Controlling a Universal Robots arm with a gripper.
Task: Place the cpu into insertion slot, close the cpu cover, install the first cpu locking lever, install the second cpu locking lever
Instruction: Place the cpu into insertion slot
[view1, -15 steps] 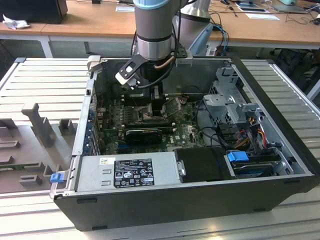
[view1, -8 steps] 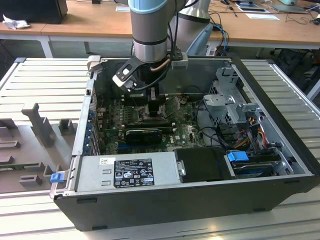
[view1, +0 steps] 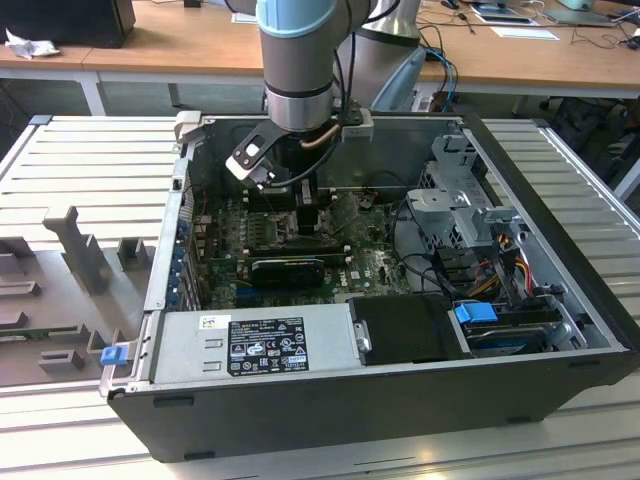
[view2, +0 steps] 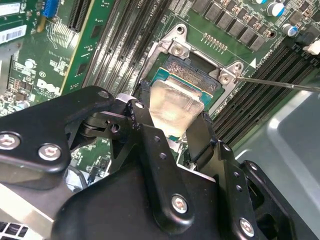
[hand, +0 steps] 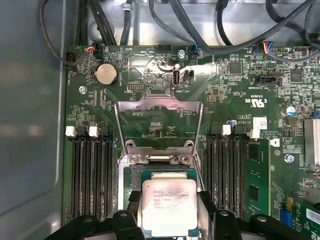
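The hand (view2: 172, 114) is clamped on the cpu (view2: 175, 102), one finger on each opposite edge, right over the insertion slot (view2: 195, 70); whether the chip touches it I cannot tell. I judge it needs lowering level and square to the slot's frame. The first wrist view shows the cpu cover (hand: 159, 104) raised open beyond the slot. The exterior view shows the arm (view1: 300, 60) reaching into the computer case (view1: 330, 410).
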